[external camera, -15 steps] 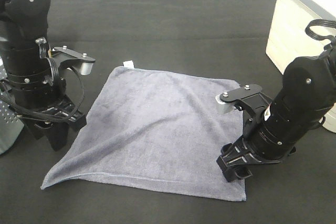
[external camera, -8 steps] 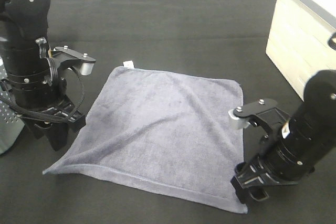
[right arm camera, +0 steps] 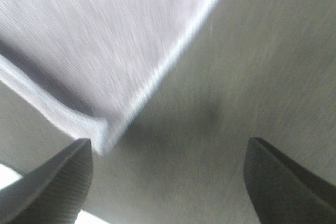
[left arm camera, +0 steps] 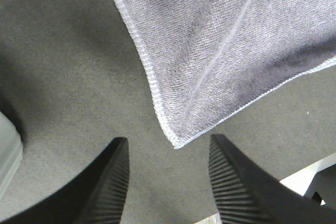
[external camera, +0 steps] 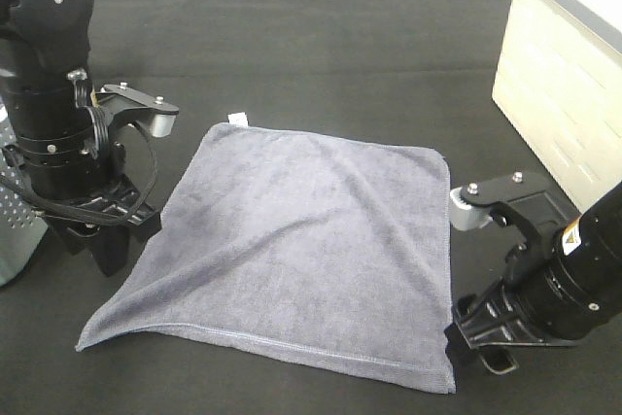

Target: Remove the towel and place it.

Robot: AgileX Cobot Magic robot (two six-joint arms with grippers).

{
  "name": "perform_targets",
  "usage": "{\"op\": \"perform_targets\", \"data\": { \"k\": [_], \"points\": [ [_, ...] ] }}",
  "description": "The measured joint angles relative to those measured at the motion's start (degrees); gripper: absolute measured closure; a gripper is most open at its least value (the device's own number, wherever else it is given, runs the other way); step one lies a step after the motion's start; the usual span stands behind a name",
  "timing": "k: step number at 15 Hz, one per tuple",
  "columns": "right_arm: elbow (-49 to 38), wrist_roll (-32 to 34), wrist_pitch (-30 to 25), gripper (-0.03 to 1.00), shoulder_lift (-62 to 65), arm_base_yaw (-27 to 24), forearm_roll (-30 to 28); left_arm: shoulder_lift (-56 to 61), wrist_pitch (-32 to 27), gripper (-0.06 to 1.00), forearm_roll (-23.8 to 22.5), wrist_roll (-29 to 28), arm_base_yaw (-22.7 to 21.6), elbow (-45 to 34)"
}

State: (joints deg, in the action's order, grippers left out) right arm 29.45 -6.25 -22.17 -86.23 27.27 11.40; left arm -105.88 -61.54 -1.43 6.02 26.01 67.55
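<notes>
A square grey-lavender microfibre towel with stitched edges lies spread flat on the black cloth-covered bench, roughly in the middle of the scene. A small white tag sticks out at its far left corner. A faint crease runs across the cloth towards its near left corner, which lifts slightly off the surface.

The left pincer stands just left of the towel's left edge, pointing down at the bench. Its two ribbed black fingers stand partly apart, with nothing between them; in the left wrist view the towel's corner lies just ahead of the gap, not touched.

The right pincer is low at the towel's near right corner. Its fingers are spread wide and hold nothing. The right wrist view is blurred, but it shows the towel's corner close to one finger, with bare bench between the two.

A cream-coloured plastic basket with a ridged wall stands at the far right, well apart from the towel. A grey perforated metal object shows at the left edge, behind the left arm.
</notes>
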Motion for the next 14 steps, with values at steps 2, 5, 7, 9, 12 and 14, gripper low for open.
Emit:
{"op": "perform_targets", "data": {
  "k": [2,5,7,9,12,14],
  "points": [
    [0.0,-1.32,3.44,0.2,-0.63,0.0,0.0,0.0,0.92,0.49,0.06,0.0,0.0,0.0],
    [0.74,-1.55,6.93,0.2,-5.73,0.0,0.0,0.0,2.35,0.49,0.86,0.0,0.0,0.0],
    [2.01,-1.55,7.33,0.2,-8.19,0.0,0.0,0.0,2.35,0.49,0.92,0.0,0.0,0.0],
    [3.09,-1.55,8.31,0.2,-9.85,0.0,0.0,0.0,2.35,0.49,0.92,0.0,0.0,0.0],
    [3.09,-1.55,6.82,0.2,-10.37,0.86,0.17,0.0,2.46,0.49,0.92,0.11,0.0,0.0],
    [3.15,-1.32,6.76,0.2,-10.37,5.56,0.29,0.0,3.27,0.49,0.92,0.17,0.0,0.0]
  ]
}}
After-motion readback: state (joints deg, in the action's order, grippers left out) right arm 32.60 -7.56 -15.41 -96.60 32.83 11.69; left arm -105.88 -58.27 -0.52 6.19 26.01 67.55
